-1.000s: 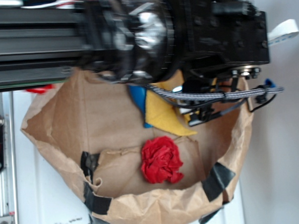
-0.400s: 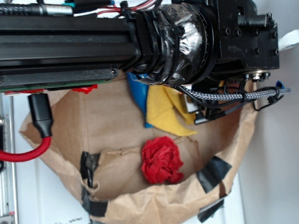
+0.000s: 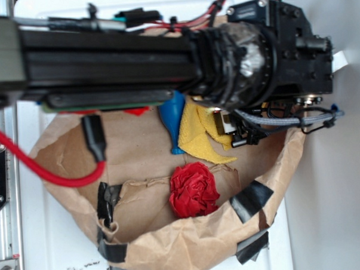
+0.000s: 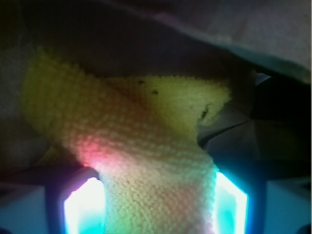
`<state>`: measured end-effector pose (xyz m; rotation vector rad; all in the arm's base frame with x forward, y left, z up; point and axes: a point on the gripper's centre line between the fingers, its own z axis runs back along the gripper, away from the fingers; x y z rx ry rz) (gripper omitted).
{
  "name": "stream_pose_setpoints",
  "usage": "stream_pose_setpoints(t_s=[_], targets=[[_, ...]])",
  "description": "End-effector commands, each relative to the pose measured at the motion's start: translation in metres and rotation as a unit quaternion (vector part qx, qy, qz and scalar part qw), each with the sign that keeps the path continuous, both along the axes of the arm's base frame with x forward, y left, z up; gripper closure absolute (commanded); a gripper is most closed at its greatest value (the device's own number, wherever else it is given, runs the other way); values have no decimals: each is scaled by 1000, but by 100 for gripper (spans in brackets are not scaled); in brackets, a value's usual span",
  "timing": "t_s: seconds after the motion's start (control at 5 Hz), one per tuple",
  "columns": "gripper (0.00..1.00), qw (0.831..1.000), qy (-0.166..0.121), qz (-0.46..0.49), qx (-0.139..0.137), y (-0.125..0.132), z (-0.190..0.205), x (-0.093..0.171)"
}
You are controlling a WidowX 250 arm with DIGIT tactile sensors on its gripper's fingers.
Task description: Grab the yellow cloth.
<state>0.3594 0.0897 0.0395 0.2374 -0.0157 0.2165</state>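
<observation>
Wrist view shows the yellow cloth [image 4: 156, 161] filling the gap between the two glowing fingers [image 4: 80, 204], its knobbly weave touching both inner faces, so the gripper [image 4: 156, 209] looks narrowed onto a fold of it. Upper corners of the cloth flop outward, unsupported, which fits soft fabric pinched low and left to hang.

Exterior view places the yellow cloth [image 3: 198, 137] inside the brown paper bag [image 3: 173, 249], partly under the black arm [image 3: 135, 59] and wrist housing, whose bulk hides the fingertips. A blue bottle [image 3: 172, 120] lies just beside the cloth, and the red wad [image 3: 193, 191] sits nearer the bag's front, apart from the cloth. The arm reaches over the bag's rim probably because the taped walls block any side approach.
</observation>
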Motion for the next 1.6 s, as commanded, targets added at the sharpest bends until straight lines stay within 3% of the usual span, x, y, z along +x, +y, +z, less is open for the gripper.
stream_pose_setpoints(t_s=[0.0, 0.4, 0.6, 0.8, 1.0, 1.2, 1.4], targets=[[100, 999, -35, -4, 8, 8, 27, 7], [100, 997, -68, -25, -33, 2, 63, -9], [100, 993, -79, -35, -74, -4, 94, -21], [100, 991, -86, -36, -91, -14, 120, -32], [100, 986, -79, -53, -134, -20, 157, -48], [100, 985, -90, -52, -139, -27, 185, -63], [100, 985, -104, -58, -124, -29, 200, -75]])
